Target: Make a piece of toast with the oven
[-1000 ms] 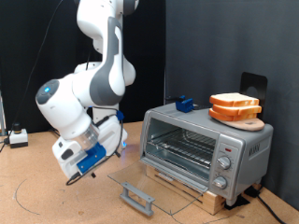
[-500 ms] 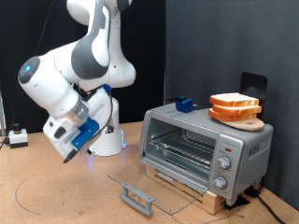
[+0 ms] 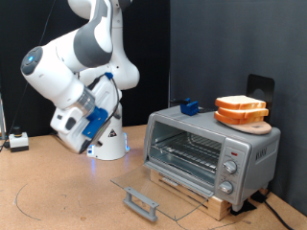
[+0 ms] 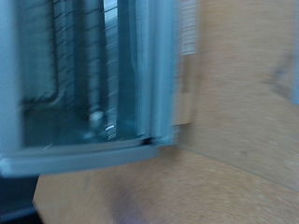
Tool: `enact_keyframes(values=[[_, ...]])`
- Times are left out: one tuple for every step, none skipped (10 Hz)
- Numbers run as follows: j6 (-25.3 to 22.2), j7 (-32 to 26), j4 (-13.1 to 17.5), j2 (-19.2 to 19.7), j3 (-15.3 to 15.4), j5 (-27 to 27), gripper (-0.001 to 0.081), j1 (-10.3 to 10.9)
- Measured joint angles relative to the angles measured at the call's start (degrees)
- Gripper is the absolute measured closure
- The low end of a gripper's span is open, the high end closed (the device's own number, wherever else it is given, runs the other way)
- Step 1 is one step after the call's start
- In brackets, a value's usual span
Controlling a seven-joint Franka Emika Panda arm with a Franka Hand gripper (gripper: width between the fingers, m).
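The silver toaster oven (image 3: 206, 149) stands at the exterior view's right. Its glass door (image 3: 144, 185) is folded down flat, and the grey bar handle (image 3: 141, 202) is at the front. The wire rack inside looks bare. Three bread slices (image 3: 240, 103) are stacked on a round wooden board (image 3: 251, 124) on top of the oven. My gripper (image 3: 65, 142) hangs in the air at the exterior view's left, well away from the oven and the bread, and I see nothing in it. The wrist view is blurred and shows the oven's open front (image 4: 75, 84) and its rack, not the fingers.
A small blue object (image 3: 189, 106) sits on the oven's top near the back. The oven rests on a wooden block on the brown table (image 3: 58, 196). The robot's white base (image 3: 107, 144) stands behind the open door. A white device (image 3: 17, 142) lies at the far left.
The arm has lifted, away from the low spot beside the open door. The oven, door and bread have not moved.
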Motion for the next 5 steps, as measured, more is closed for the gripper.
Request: enact_keyframes(values=[[-3.0,-5.9,0.1,-1.1,0.5,-0.1,-0.0004,0.3],[-3.8,-11.4,-0.1,-2.5,1.2,-0.6,-0.0004,0.5],[-3.3,-16.3,-0.6,-4.5,2.1,-2.2,-0.0004,1.0],[-1.3,-19.2,-1.5,-6.9,3.3,-3.9,-0.0004,1.5],[-2.2,-18.2,-2.0,-9.0,4.5,-5.2,-0.0004,1.7]])
